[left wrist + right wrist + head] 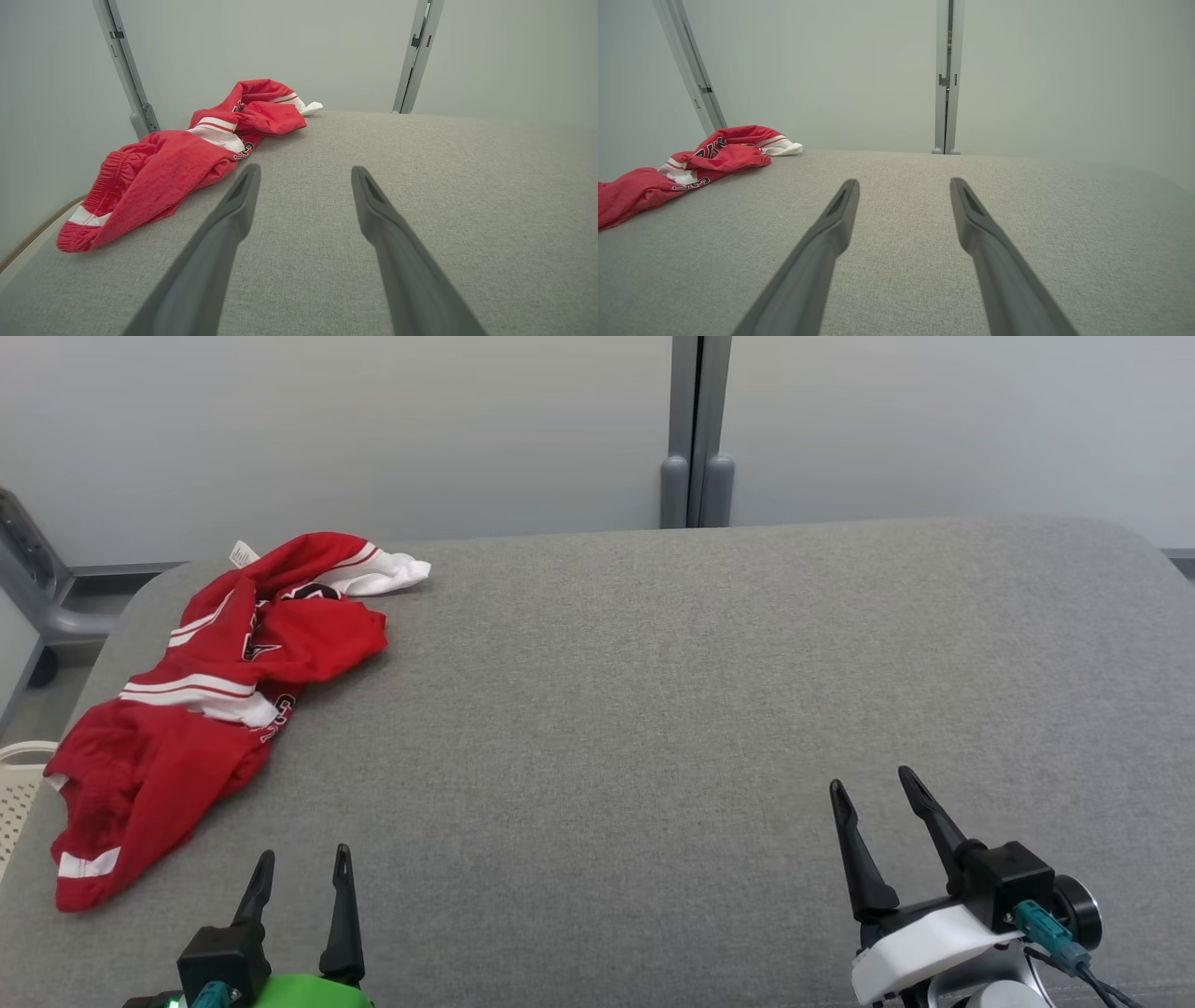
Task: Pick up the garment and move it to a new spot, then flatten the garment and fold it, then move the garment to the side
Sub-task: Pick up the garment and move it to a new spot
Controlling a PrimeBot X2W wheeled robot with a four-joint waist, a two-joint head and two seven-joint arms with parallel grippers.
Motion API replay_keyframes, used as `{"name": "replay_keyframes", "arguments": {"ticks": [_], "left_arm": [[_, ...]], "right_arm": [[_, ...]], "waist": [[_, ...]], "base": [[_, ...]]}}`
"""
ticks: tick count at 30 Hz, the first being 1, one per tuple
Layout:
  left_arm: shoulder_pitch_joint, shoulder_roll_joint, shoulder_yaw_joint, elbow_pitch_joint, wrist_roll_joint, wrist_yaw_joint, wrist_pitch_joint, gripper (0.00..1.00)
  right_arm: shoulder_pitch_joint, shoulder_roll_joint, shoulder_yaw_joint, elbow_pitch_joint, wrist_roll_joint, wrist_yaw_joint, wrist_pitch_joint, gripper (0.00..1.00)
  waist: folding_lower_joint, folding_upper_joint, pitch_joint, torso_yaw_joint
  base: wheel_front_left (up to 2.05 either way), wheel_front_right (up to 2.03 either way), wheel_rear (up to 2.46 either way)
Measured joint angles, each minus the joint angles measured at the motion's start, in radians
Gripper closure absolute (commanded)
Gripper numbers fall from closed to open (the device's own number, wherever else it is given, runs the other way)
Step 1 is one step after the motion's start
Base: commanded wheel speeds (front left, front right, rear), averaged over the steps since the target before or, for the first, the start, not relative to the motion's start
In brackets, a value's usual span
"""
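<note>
While left gripper (304,851) and right gripper (870,777) gape empty, garment (187,737) crumpled, head view adds pale basket (17,793).

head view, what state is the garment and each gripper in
garment: crumpled, unfolded, lying loose at the left of the table
left gripper: open, empty, beside the garment but apart from it
right gripper: open, empty, over bare table

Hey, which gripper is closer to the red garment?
The left gripper, the one with the green housing: the garment lies close to it, while the white-housed right gripper sits far across the grey surface.
</note>
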Motion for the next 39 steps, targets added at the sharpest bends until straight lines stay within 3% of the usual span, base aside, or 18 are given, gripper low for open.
{"name": "replay_keyframes", "arguments": {"ticks": [8,26,34,39], "left_arm": [[-0.008,0.003,0.000,0.003,-0.007,0.010,0.002,0.00],[0.005,0.024,0.019,-0.020,-0.034,0.036,0.020,0.00],[0.002,0.046,0.033,-0.077,-0.049,0.045,0.063,0.00],[-0.049,0.109,0.056,-0.139,-0.049,0.044,0.137,0.00]], "right_arm": [[0.010,0.000,-0.005,-0.004,0.007,0.000,0.000,0.00],[0.009,0.000,-0.002,-0.008,0.026,0.000,0.000,0.00],[0.009,0.000,-0.012,-0.008,0.026,0.000,0.000,0.00],[0.008,0.000,-0.016,-0.009,0.022,0.000,0.000,0.00]], "waist": [[0.0000,0.0000,0.000,0.069],[0.0000,0.0000,-0.005,0.331],[0.0000,0.0000,0.005,0.332],[0.0000,0.0000,0.021,0.302]], "base": [[0.00,0.00,0.00],[0.00,0.00,0.00],[0.00,0.00,0.00],[0.00,0.00,0.00]]}}
